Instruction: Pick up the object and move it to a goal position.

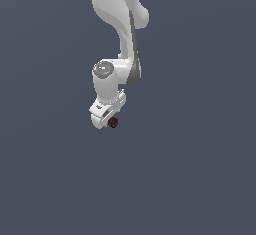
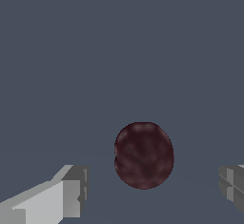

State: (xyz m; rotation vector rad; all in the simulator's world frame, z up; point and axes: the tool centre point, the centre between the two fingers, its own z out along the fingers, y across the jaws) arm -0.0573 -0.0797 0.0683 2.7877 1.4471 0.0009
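Note:
The object is a small dark red roundish lump (image 1: 113, 123). In the exterior view it shows just below the white hand of the arm. In the wrist view the object (image 2: 144, 155) sits between the two grey fingertips, with a gap on each side. My gripper (image 2: 152, 189) is open and touches nothing; one fingertip (image 2: 76, 189) and the other fingertip (image 2: 231, 185) stand well apart. In the exterior view the gripper (image 1: 110, 119) is right over the object, and its fingers are mostly hidden by the hand.
The white arm (image 1: 120, 24) reaches down from the top of the exterior view. A plain dark grey-blue surface (image 1: 200, 179) fills the rest of both views.

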